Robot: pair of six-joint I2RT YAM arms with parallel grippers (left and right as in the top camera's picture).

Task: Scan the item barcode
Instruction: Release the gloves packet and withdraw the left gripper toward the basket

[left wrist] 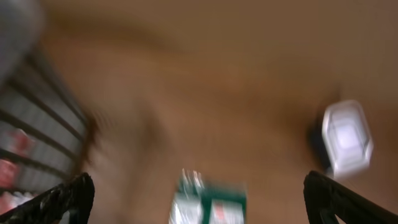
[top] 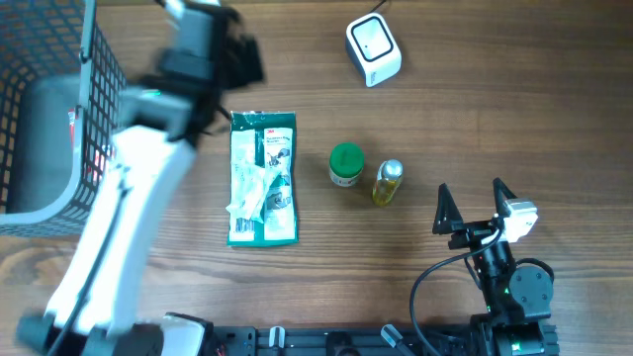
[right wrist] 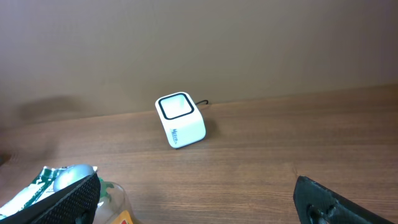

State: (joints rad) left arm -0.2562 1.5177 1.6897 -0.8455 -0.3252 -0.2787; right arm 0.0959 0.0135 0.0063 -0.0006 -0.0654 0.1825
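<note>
Basket (top: pixel 40 109) first, a grey wire one at the far left edge of the wooden counter (top: pixel 554 99), its bars filling the left side of the smeared left wrist view (left wrist: pixel 37 143). Next to it the left claw (top: pixel 223 44) sits up at the far edge on its white arm (top: pixel 129 218), fingers spread wide and nothing between them; its own camera confirms it, both dark tips low in the corners (left wrist: pixel 199 193). Just right of that arm lies the green-and-white packet (top: pixel 262 178), flat and lengthwise on the wood, seen blurred below the left claw (left wrist: pixel 211 202) and touched by nobody. On we go: a small green-lidded jar (top: pixel 345 164) stands upright beside the packet, a clear gap between them. Well beyond it, at the far edge, is the white barcode scanner (top: pixel 373 49), cable trailing off behind, sharp in the right wrist view (right wrist: pixel 180 119) and blurred in the left one (left wrist: pixel 347 138). Just beside the jar comes a little yellow bottle (top: pixel 387 182) with a silver cap, whether touching I cannot tell. Last, near the front right, the right claw (top: pixel 472 193) is splayed wide and empty, clear of the bottle.
</note>
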